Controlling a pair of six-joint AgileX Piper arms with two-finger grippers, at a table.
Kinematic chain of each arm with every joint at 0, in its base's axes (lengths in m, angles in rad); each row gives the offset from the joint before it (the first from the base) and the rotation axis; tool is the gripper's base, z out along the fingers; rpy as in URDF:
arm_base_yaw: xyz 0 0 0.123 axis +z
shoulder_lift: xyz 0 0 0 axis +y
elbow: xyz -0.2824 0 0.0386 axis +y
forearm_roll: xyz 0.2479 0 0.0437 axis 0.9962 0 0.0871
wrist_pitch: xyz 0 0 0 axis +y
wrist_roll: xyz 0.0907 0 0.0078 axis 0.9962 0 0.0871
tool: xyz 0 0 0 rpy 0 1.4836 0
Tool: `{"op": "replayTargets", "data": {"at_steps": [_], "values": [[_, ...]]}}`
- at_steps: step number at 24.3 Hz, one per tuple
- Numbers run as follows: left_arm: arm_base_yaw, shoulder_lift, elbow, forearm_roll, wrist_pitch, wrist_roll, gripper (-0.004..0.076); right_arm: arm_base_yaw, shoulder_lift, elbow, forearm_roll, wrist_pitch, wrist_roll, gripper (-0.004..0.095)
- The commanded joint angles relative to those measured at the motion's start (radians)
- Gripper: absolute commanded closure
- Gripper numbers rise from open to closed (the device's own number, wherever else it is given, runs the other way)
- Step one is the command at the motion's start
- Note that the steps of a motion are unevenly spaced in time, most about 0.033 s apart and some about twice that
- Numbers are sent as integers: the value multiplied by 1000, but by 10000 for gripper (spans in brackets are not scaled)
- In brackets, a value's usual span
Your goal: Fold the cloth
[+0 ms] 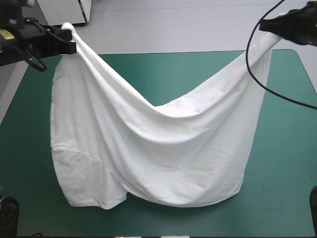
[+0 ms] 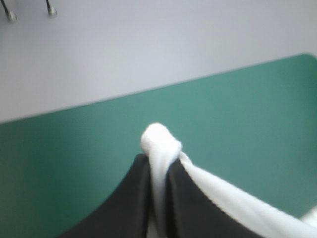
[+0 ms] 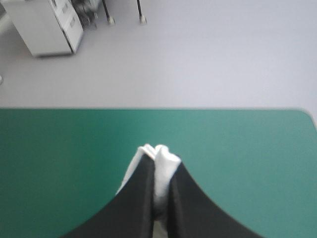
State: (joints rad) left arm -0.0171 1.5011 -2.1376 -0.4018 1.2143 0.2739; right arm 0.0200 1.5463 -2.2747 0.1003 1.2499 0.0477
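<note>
The white T-shirt [image 1: 158, 148] hangs lifted between both arms, sagging in the middle, its lower hem and one sleeve still resting on the teal-green table [image 1: 292, 148]. My left gripper [image 1: 71, 39] is raised at the far left and is shut on one top corner of the T-shirt; a white bunch [image 2: 159, 141] pokes out past its black fingers [image 2: 129, 203]. At the far right my right gripper [image 1: 266, 26] is held high, shut on the other corner, and white cloth [image 3: 161, 156] is pinched between its fingers [image 3: 190, 203].
The table's far edge [image 3: 158, 109] lies ahead of both grippers, with pale floor beyond it. Bare teal-green cover shows to the right of the T-shirt and along the near edge [image 1: 198, 223].
</note>
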Motion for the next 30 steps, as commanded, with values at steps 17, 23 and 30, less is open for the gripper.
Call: {"op": "replayTargets", "data": {"at_steps": [17,23,30], "values": [[-2,689,130,-13,-358,8,732,2,622,125,85,-228,-7,926],[0,709,128,-17,-374,22,553,2,624,125,78,-220,-17,642],[0,707,32,-3,-216,33,85,2,618,125,75,-112,-19,372]]}}
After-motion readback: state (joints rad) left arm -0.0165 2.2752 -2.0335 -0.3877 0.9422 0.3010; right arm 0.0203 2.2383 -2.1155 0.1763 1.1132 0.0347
